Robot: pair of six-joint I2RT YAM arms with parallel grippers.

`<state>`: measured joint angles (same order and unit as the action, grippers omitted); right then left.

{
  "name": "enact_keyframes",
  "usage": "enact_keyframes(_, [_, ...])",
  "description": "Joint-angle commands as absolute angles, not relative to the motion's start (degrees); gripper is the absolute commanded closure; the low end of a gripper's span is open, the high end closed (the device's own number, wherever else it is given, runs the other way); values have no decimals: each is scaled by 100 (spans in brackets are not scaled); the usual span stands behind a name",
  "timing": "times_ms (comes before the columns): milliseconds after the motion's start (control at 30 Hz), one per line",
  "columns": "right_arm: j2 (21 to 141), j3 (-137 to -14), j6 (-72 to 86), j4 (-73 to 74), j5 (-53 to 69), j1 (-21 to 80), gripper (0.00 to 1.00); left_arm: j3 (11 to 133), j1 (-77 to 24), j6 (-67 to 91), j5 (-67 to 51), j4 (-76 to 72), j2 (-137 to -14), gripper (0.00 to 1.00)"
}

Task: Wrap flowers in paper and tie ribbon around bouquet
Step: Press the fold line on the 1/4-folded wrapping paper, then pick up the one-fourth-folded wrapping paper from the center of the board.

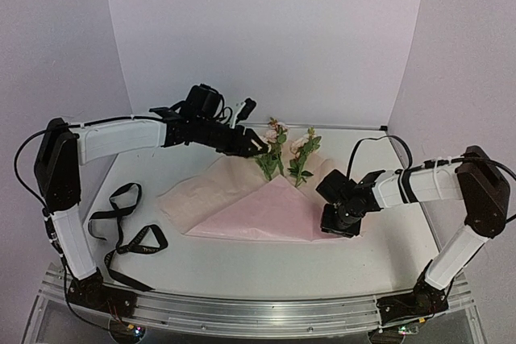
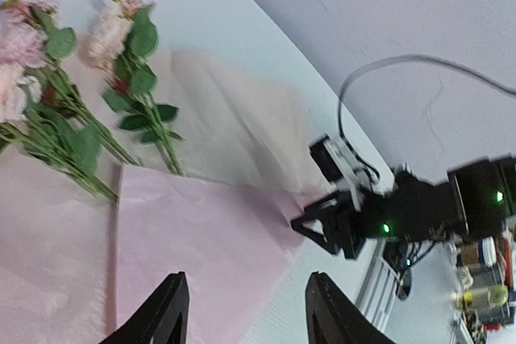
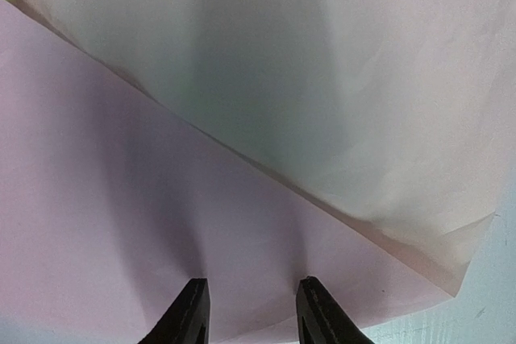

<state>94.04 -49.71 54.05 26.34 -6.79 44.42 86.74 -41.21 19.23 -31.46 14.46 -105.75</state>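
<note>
Your left claw (image 2: 246,316) is open, its two fingers standing wide apart with nothing between them. It hangs above the far part of the paper (image 1: 258,215), just left of the flowers (image 1: 274,155).

The flowers lie in two sprays side by side at the far edge of the paper. Their blooms point far and their stems run near, onto the sheet.

The paper lies flat in the middle of the worktop (image 1: 242,267). A pinker flap is folded over a paler layer, and that layer shows at the left and far side.

Your right claw (image 3: 251,312) is down at the right corner of the paper. Its fingers are partly apart, with the pink flap showing in the gap and soft creases running toward the tips. You cannot tell from the wrist view whether the tips press on the sheet.

The ribbon (image 1: 120,223) lies in loose loops on the left of the worktop, near your left arm and close to the paper.
</note>
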Motion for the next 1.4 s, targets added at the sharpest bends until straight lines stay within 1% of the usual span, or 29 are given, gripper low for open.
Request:
enact_keyframes(0, [9286, -5144, 5578, 2842, -939, 4456, 61, 8033, -4861, 1986, -3696, 1547, -10741, 65])
enact_keyframes(67, [9209, -5181, 5626, 2890, -985, 4456, 61, 7919, -5034, 1988, -3790, 1461, -10872, 74])
enact_keyframes(200, [8990, -5207, 5743, 2937, -1034, 4456, 60, 7769, -5090, 2100, -4143, 1174, -11151, 82])
enact_keyframes(333, [8680, -5165, 5909, 3055, -1045, 4456, 56, 7818, -5141, 2130, -4434, 1052, -11426, 84])
enact_keyframes(433, [8291, -4901, 6107, 3097, -1033, 4456, 50, 7875, -5170, 2176, -4435, 994, -11613, 85])
enact_keyframes(600, [7629, -4262, 6539, 3094, -943, 4456, 36, 8073, -5168, 2218, -4235, 1070, -11952, 87])
enact_keyframes(733, [7362, -3857, 6741, 2902, -823, 4451, 30, 8264, -5163, 2235, -4083, 1179, -12146, 87])
enact_keyframes(933, [7333, -3117, 7094, 1752, -701, 4413, 29, 8542, -5159, 2170, -3900, 1374, -12348, 88])
enact_keyframes(1133, [7355, -1965, 7672, -415, -1010, 4332, 29, 8717, -5159, 2128, -3806, 1518, -12487, 88])
enact_keyframes(1233, [7289, -1614, 7767, -1029, -1243, 4330, 31, 8811, -5156, 2090, -3768, 1591, -12556, 88])
enact_keyframes(1367, [7142, -1322, 7943, -1241, -1434, 4330, 38, 8904, -5152, 2074, -3730, 1641, -12639, 88])
